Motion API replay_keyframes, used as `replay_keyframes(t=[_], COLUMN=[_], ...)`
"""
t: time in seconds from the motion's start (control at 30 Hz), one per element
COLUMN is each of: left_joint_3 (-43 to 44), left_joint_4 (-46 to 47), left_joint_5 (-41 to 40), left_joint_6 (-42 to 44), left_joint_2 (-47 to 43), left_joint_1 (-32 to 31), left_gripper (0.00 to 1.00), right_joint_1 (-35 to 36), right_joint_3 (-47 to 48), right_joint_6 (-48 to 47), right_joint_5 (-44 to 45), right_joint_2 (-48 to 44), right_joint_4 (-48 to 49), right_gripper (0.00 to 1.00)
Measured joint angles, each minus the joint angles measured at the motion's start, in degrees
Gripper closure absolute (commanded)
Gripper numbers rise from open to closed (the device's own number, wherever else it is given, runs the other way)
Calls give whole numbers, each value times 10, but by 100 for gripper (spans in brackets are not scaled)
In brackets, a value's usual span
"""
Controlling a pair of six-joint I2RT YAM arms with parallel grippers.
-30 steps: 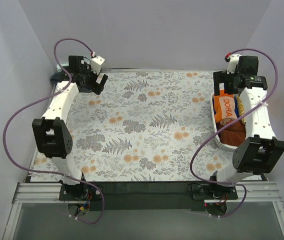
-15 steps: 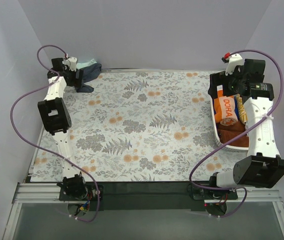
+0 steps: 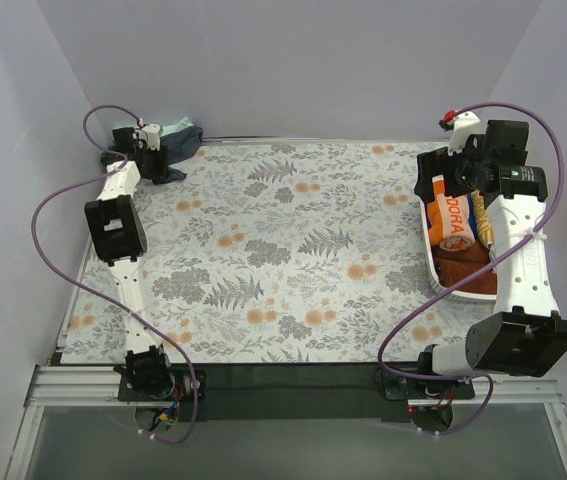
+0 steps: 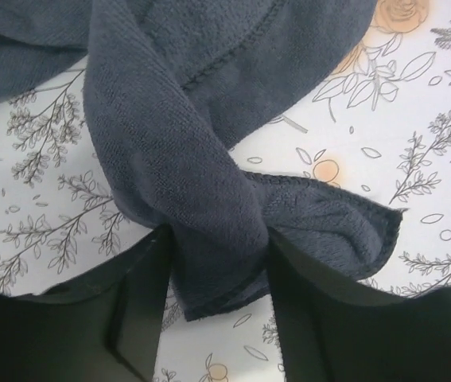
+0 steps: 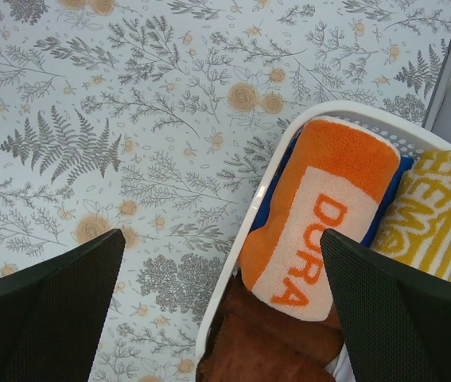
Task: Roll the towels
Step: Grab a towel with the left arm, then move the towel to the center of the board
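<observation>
A dark navy towel (image 4: 177, 119) lies crumpled at the table's far left corner (image 3: 173, 160), with a mint green towel (image 3: 175, 128) behind it. My left gripper (image 4: 217, 270) is down on that pile (image 3: 153, 155), and both jaws press a bunched fold of the navy cloth between them. My right gripper (image 5: 223, 239) hangs open above the basket's left rim (image 3: 441, 180), holding nothing. Under it a rolled orange towel (image 5: 320, 215) with orange lettering on a white band lies in the basket (image 3: 453, 215).
The white oval basket (image 5: 241, 263) stands at the table's right edge (image 3: 433, 270). It also holds a brown towel (image 5: 265, 342), a yellow-striped towel (image 5: 432, 207) and a blue towel (image 5: 269, 199). A floral cloth (image 3: 293, 250) covers the table.
My left arm stretched out to the far left corner and its jaws closed in on the navy towel. My right gripper shifted a little over the basket and stayed open.
</observation>
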Motion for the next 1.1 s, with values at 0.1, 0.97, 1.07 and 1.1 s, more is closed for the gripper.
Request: replay_keyframes(t=[0.1, 0.97, 1.07, 1.1], left_joint_3=[12, 49, -31, -64], left_joint_4=[1, 102, 115, 114], left_joint_5=[7, 152, 191, 204], left_joint_6=[-7, -32, -33, -30], left_joint_2=[4, -439, -539, -570], left_joint_1=[0, -2, -5, -9], left_gripper=[92, 100, 100, 100], right_joint_1=[0, 0, 0, 0], right_joint_3=[0, 11, 11, 11], right_joint_6=[-2, -19, -21, -23], right_joint_5=[0, -33, -42, -46], right_joint_2=[-2, -88, -99, -102], right_joint_4=[-3, -14, -15, -15], right_gripper=[2, 2, 1, 1])
